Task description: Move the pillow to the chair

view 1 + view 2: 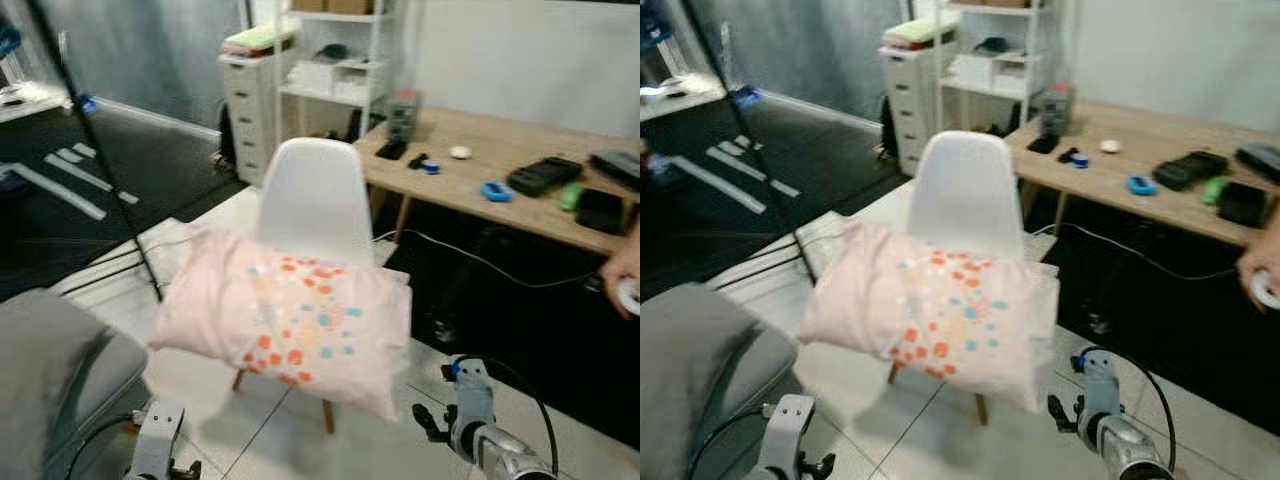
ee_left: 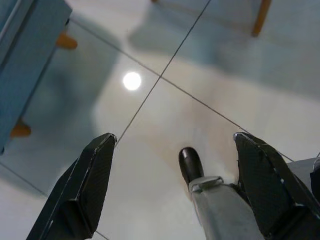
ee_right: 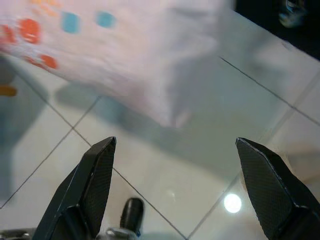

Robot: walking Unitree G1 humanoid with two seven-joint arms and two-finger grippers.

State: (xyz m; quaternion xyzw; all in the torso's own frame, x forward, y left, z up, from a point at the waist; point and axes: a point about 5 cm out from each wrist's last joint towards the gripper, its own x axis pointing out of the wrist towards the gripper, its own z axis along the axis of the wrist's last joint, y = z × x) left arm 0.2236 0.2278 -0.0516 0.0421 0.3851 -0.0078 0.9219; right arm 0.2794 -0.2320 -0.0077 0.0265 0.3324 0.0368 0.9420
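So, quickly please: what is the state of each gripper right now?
Left gripper: open, holding nothing, above the floor.
Right gripper: open, holding nothing, below the pillow.

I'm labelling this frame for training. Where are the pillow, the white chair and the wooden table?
pillow [image 1: 290,320], left eye view, on its dotted middle.
white chair [image 1: 315,195], left eye view, on the backrest above the pillow.
wooden table [image 1: 520,205], left eye view, on a bare part of the top.
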